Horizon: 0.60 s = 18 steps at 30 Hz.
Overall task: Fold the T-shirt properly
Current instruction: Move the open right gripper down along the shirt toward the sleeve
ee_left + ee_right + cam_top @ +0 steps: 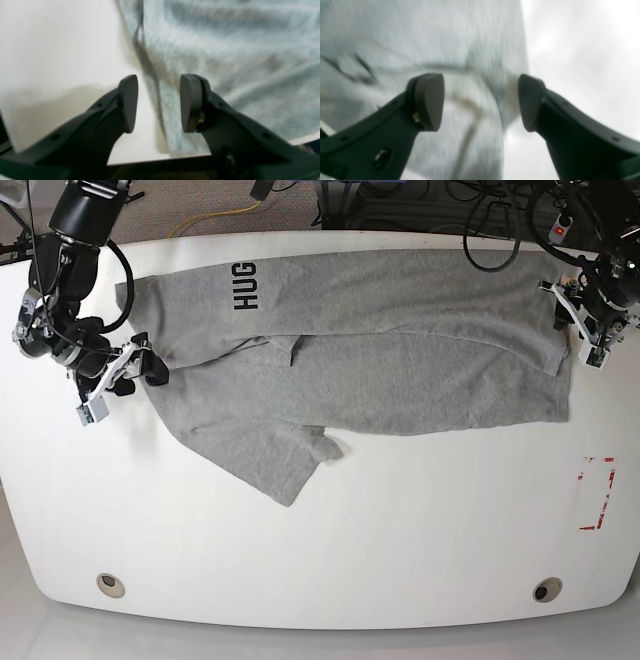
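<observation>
White table (330, 540) bears the T-shirt (400, 350) lengthwise left-right, lettering leftward

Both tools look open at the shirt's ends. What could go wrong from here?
1. A sleeve sticks out below the folded T-shirt; folding on could bunch it into a lump.
2. The left tool straddles the shirt's edge beside bare table; closing may catch one layer only.
3. The right tool stands open over wrinkled cloth near the edge; a grab here might drag the fold askew.
</observation>
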Tool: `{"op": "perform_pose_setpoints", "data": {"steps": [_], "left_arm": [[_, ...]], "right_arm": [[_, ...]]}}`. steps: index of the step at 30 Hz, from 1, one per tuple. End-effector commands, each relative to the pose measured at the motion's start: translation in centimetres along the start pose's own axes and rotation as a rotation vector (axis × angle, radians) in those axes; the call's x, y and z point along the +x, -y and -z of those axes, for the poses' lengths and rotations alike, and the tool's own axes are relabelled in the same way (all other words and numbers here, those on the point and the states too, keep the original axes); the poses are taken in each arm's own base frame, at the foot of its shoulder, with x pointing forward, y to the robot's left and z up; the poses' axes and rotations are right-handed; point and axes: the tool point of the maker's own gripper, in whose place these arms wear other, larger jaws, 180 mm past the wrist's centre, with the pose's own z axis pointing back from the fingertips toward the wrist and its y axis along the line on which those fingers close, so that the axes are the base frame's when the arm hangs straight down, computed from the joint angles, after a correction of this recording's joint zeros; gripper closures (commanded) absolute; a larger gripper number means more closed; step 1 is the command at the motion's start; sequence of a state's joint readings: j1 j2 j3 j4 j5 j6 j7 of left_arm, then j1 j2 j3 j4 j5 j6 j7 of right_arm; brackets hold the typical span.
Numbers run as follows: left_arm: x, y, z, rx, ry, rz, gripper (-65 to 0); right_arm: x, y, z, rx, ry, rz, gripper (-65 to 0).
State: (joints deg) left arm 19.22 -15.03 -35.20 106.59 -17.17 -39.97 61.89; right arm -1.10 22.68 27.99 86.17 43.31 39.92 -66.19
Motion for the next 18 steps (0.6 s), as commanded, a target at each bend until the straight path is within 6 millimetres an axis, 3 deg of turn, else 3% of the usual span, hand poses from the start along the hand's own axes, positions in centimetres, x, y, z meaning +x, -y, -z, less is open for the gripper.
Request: {"op": "perform_pose_setpoints", "data": {"steps": [1, 4, 11, 18], "left_arm": [[2.1, -1.8, -1.6, 0.035, 0.097, -0.029, -25.6], [3.7, -3.9, -2.3, 0.093, 0.153, -0.065, -25.6], [6.1, -6.8, -2.9, 0.204, 0.178, -0.062, -25.6], [7.9, -7.7, -3.0, 0.243, 0.197, -0.047, -25.6]], "right_arm": [[2.9, 0.1, -0.5, 0.000, 0.105, -0.024, -43.6], [4.7, -0.3, 0.9, 0.037, 0.129, -0.020, -45.2], [7.7, 0.2, 4.4, 0.068, 0.159, -0.001, -44.5], [10.1, 1.8, 7.4, -0.032, 0.132, -0.050, -44.5]]}}
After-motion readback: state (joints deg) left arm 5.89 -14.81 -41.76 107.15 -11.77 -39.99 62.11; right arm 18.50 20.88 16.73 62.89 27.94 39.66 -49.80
